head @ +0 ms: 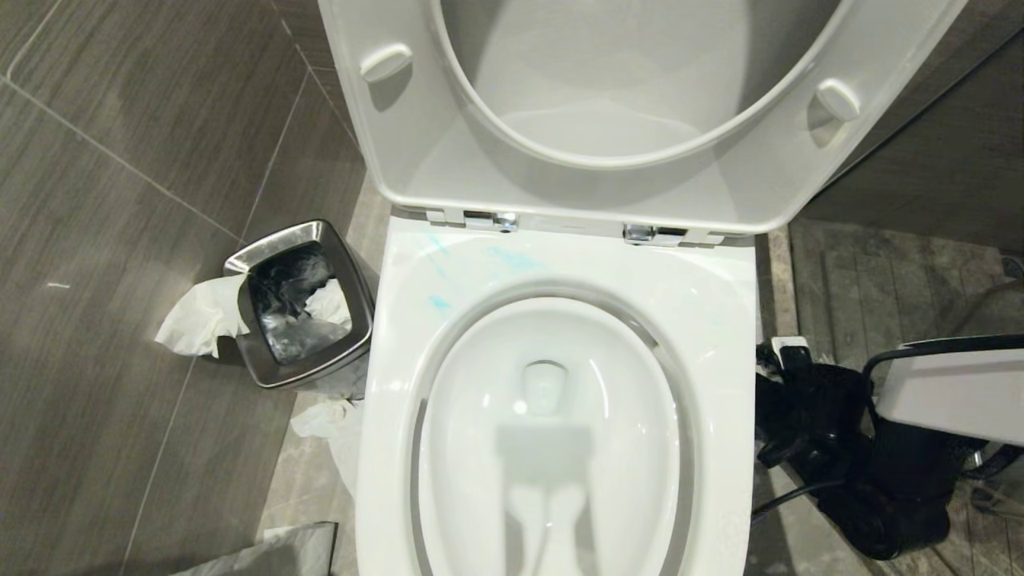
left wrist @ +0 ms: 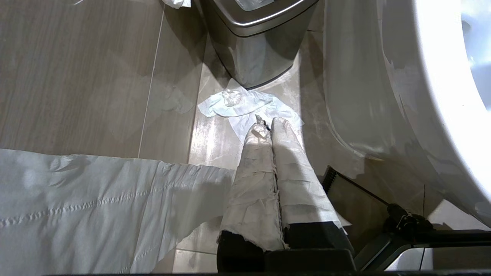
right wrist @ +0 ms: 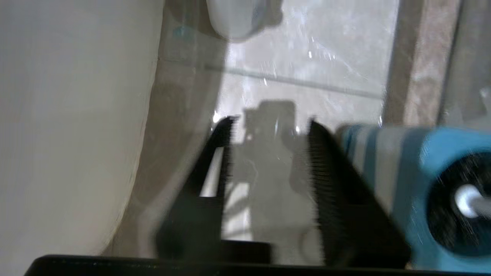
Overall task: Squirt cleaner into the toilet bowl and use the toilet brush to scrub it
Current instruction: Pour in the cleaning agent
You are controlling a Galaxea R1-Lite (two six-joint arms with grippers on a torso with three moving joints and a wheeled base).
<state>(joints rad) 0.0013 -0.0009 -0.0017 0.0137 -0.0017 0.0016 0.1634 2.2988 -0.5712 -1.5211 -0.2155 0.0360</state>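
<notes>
Bin [head: 352, 320]: crumpled paper inside | brush holder [right wrist: 414, 199]: toilet brush [right wrist: 466, 201] inside

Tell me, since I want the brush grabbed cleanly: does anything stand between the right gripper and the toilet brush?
Nothing visible does. The right gripper, open over the floor, has the toilet brush in its blue holder right beside one finger.

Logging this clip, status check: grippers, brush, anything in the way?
Left gripper shut, low by the waste bin. Right gripper open, empty, beside the toilet brush in its holder. Toilet bowl open; nothing blocking.
</notes>
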